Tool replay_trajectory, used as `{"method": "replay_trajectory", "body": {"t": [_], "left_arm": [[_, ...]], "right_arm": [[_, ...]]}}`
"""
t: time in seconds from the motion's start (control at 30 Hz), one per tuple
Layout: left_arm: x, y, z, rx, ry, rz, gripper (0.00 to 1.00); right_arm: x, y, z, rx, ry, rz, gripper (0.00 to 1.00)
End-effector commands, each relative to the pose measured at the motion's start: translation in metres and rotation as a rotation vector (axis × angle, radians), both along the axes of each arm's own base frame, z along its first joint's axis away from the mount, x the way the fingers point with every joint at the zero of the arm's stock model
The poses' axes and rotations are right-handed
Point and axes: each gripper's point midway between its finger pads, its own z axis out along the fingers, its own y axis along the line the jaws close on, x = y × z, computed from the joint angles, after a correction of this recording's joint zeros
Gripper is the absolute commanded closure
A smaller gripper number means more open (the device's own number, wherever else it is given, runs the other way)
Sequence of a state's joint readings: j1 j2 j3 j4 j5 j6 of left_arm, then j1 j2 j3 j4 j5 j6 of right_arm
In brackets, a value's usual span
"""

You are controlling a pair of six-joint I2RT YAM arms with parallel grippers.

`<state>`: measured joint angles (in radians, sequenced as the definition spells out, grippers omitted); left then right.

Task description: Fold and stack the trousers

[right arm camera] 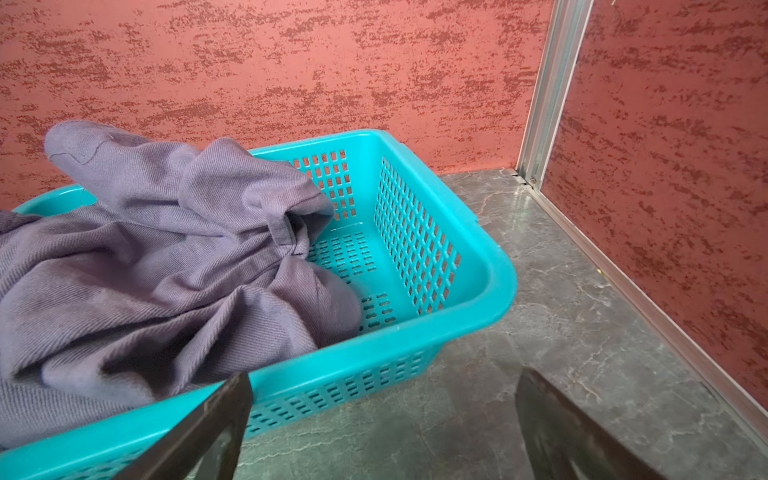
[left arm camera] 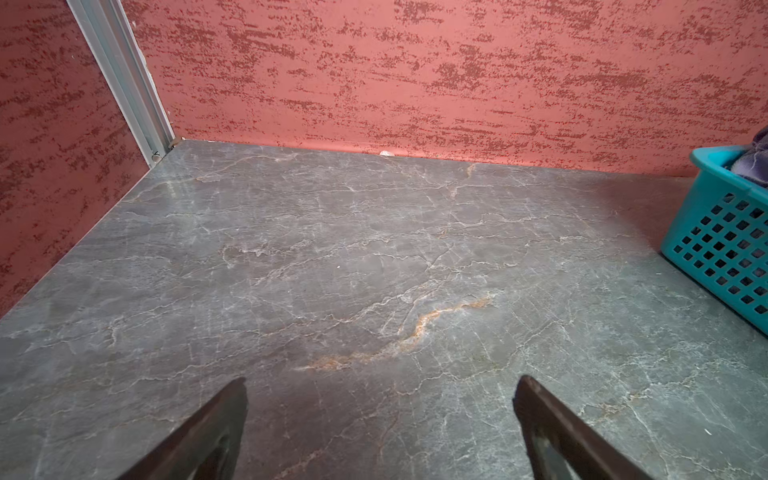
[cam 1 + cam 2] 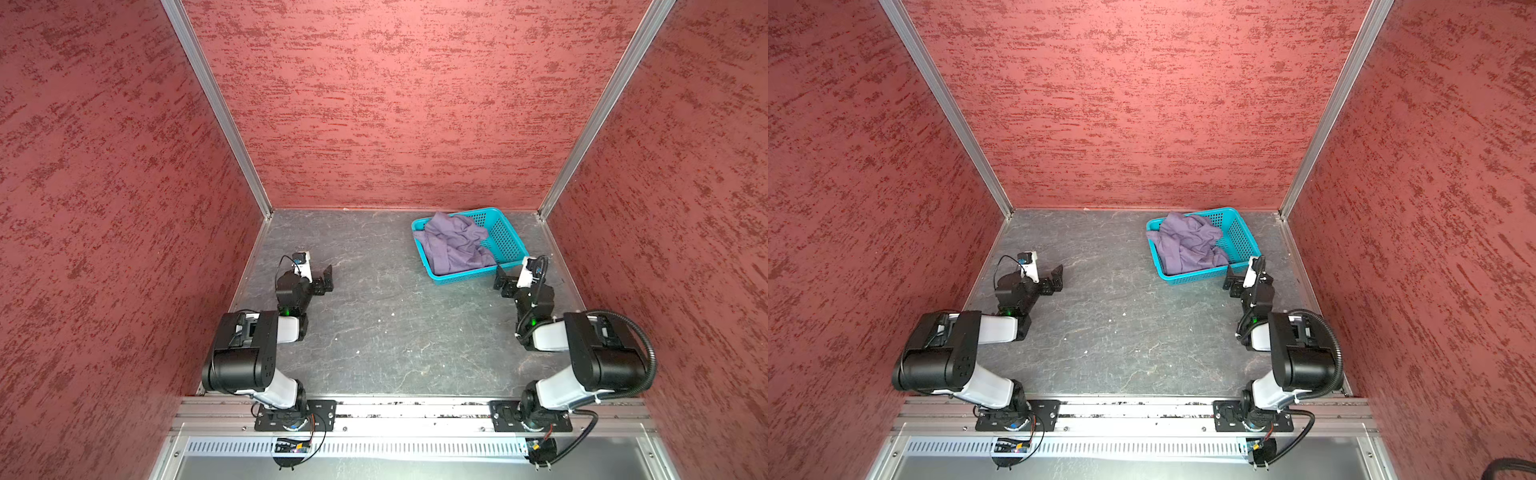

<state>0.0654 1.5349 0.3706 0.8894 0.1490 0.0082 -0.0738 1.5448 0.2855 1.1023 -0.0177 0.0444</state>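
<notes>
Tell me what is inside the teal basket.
The crumpled purple trousers fill most of the teal basket; its perforated floor shows bare at one end. Anything beneath the cloth is hidden.

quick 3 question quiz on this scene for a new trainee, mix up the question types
1. True or false: the trousers lie crumpled inside the teal basket.
2. Which arm's gripper sits closer to the basket? A) left B) right
3. Fill in: the left gripper and the right gripper both have jaws that stand ____, holding nothing.

Key: 1 true; 2 B; 3 open.
</notes>
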Motion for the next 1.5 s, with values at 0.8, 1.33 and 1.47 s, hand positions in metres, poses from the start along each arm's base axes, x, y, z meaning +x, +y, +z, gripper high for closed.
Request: {"method": "replay_trajectory", "body": {"t": [0.8, 1.33, 1.47], "left_arm": [[-0.001, 0.008, 0.006, -0.039, -0.029, 0.011, 0.01], [0.019, 0.014, 0.071, 0.028, 0.098, 0.221, 0.01], [0.014, 0.041, 0.098, -0.134, 0.243, 0.503, 0.01]], "right_arm": [[0.003, -0.001, 0.009, -0.018, -0.031, -0.004, 0.01], [0.002, -0.026, 0.07, 0.061, 0.055, -0.204, 0.01], [-0.019, -0.03, 0.091, 0.119, 0.034, -0.309, 0.01]]}}
